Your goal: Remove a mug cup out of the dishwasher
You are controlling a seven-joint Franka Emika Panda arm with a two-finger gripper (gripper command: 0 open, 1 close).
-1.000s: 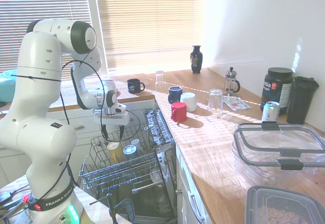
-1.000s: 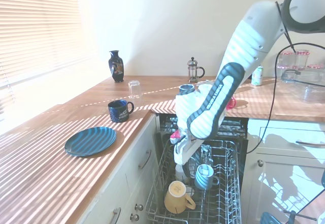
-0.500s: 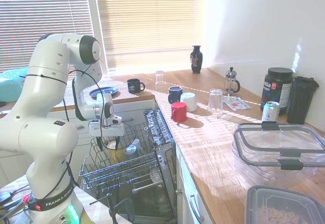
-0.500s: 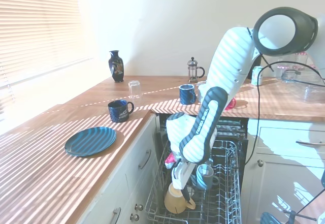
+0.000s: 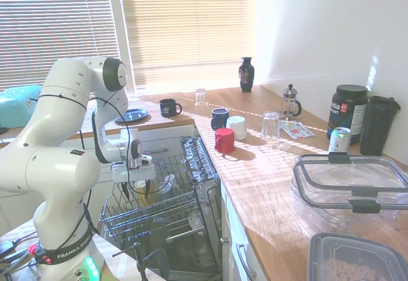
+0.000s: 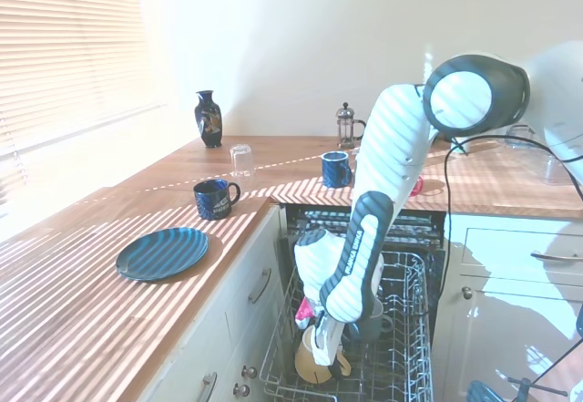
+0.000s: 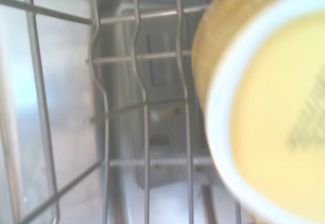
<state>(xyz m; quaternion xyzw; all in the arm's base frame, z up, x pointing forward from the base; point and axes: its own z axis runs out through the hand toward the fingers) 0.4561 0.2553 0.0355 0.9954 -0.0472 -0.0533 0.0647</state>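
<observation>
The mustard-yellow mug cup (image 6: 311, 366) stands mouth-down near the front of the dishwasher's wire rack (image 6: 406, 366). It fills the wrist view as a blurred yellow mug cup (image 7: 274, 107) with a pale-edged base. My gripper (image 6: 321, 351) is down in the rack right over the mug's upturned base, open, with its fingers reaching to the base. From the other side, the gripper (image 5: 139, 188) hides most of the mug inside the rack (image 5: 159, 212).
A grey-blue cup (image 5: 167, 184) sits in the rack just behind the gripper. A red mug (image 5: 224, 140), a white mug (image 5: 237, 127), a blue mug (image 5: 220, 118) and a glass (image 5: 271, 127) stand on the wooden counter. A dark mug (image 6: 215, 198) and blue plate (image 6: 162, 252) stand left of the dishwasher.
The arm has swung down and toward the rack's front. The gripper has dropped from above the rack to the yellow mug's upturned base.
</observation>
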